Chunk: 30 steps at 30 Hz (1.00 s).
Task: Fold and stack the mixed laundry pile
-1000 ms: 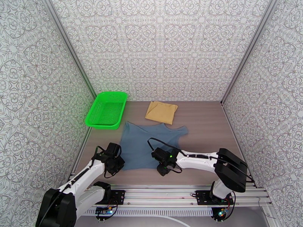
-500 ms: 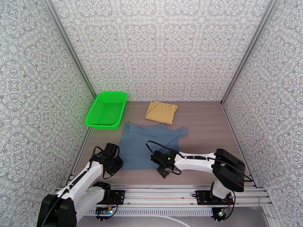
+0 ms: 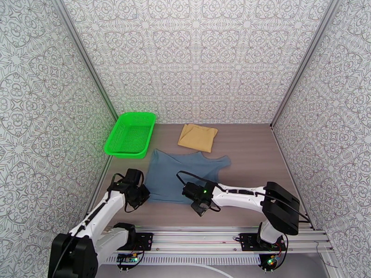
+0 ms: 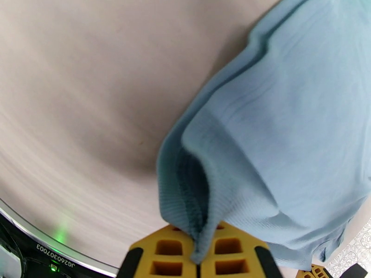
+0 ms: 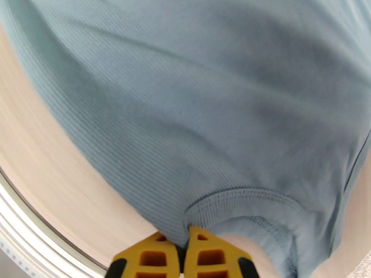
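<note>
We find the left gripper clamped tight on a near hem corner of the tank top and the right gripper on the near side edge at the armhole. The garment stretches away from both across the table, toward the mustard cloth lying apart beyond it.
</note>
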Each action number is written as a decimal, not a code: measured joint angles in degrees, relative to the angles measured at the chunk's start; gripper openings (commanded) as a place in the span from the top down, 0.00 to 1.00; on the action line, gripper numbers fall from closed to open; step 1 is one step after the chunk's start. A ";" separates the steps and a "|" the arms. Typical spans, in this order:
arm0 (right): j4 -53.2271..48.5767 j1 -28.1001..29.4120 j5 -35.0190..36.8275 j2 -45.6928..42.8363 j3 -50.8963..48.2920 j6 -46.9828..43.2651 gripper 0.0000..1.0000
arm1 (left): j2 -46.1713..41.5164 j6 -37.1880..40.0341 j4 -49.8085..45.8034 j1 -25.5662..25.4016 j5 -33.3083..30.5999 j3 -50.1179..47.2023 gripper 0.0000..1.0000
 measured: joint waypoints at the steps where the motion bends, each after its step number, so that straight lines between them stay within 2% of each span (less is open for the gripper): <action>1: -0.26 -0.07 0.11 0.31 0.35 -0.35 1.00 | 0.68 0.39 -0.02 0.28 0.13 0.66 1.00; 14: -1.95 -4.17 1.60 2.29 4.22 -3.91 1.00 | 10.21 4.15 0.48 2.75 1.90 7.02 1.00; 26: -1.90 -8.55 1.46 5.33 7.41 -7.34 1.00 | 17.35 5.95 2.49 4.35 2.95 10.03 0.81; 30: -1.77 -10.12 1.20 6.64 7.93 -8.37 1.00 | 19.82 6.64 3.39 4.81 2.95 11.15 0.68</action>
